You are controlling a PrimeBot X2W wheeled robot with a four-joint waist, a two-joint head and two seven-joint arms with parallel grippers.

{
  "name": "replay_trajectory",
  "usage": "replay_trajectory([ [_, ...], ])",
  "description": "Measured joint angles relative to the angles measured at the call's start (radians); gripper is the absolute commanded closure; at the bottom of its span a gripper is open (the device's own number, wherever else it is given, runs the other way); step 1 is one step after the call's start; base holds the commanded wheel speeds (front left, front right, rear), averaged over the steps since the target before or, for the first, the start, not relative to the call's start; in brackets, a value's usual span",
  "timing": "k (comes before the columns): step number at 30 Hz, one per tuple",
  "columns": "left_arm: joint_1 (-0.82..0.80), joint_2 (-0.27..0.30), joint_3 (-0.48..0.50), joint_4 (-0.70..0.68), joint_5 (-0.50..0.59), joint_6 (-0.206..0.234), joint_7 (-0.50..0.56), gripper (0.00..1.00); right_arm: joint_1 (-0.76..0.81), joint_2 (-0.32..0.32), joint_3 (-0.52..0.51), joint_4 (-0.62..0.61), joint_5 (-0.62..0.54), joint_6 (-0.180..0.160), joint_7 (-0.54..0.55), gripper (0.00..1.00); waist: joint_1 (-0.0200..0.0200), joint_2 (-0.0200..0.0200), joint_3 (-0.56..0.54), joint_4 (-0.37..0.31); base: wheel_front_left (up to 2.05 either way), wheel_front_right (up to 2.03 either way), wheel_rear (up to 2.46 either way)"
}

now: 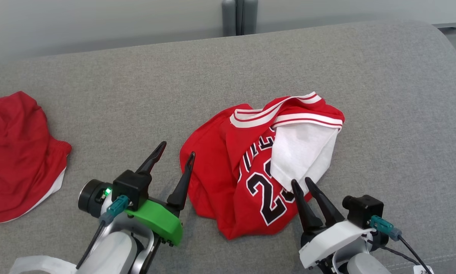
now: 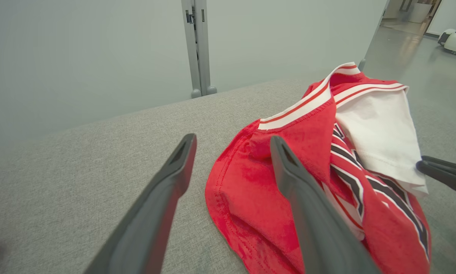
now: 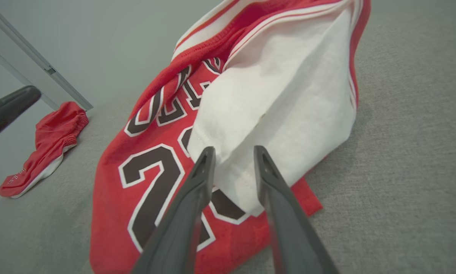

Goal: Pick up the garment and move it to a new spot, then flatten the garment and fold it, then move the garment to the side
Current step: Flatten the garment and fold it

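right gripper (image 1: 300,180) is set half-narrowed astride the white flap (image 1: 304,152) of the jersey (image 1: 220,167); grip can't be told. left gripper (image 1: 177,149) is held spread wide at its left edge. jersey is crumpled on the cushion (image 1: 136,95); shorts (image 1: 18,152) are laid far left.

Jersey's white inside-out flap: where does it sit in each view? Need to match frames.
Head view: white flap right of centre, lying on the red jersey.
Left wrist view: flap at the right side.
Right wrist view: flap from centre to upper right.
Shared landmark: striped collar bordering the flap's far edge.
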Motion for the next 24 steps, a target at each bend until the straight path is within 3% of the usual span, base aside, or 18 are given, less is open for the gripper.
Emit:
replay_trajectory([
  [6,0.009,0.001,0.005,-0.003,0.0,0.001,0.001,0.0,0.0,0.0,0.0,0.017,0.001,-0.001,0.0,0.56,0.0,0.0,-0.001,0.002,0.0,0.0,0.0],
  [15,0.01,0.001,0.011,-0.005,0.0,0.009,0.006,0.0,-0.006,0.0,0.011,0.028,0.015,0.0,0.0,0.6,0.0,0.0,-0.002,0.007,0.0,0.0,0.0],
  [20,0.01,0.002,0.014,-0.006,0.0,0.01,0.006,0.0,-0.019,0.0,0.014,0.034,0.044,0.0,0.0,0.7,0.0,0.0,-0.005,0.01,0.0,0.0,0.0],
  [22,0.01,0.002,0.014,-0.007,0.0,0.01,0.006,0.0,-0.022,0.0,0.013,0.036,0.053,0.0,0.0,0.82,0.0,0.0,-0.005,0.011,0.0,0.0,0.0],
  [24,0.011,0.002,0.014,-0.008,0.0,0.01,0.006,0.0,-0.022,0.0,0.011,0.041,0.062,0.0,0.0,0.76,0.0,0.0,-0.006,0.012,0.0,0.0,0.0],
])
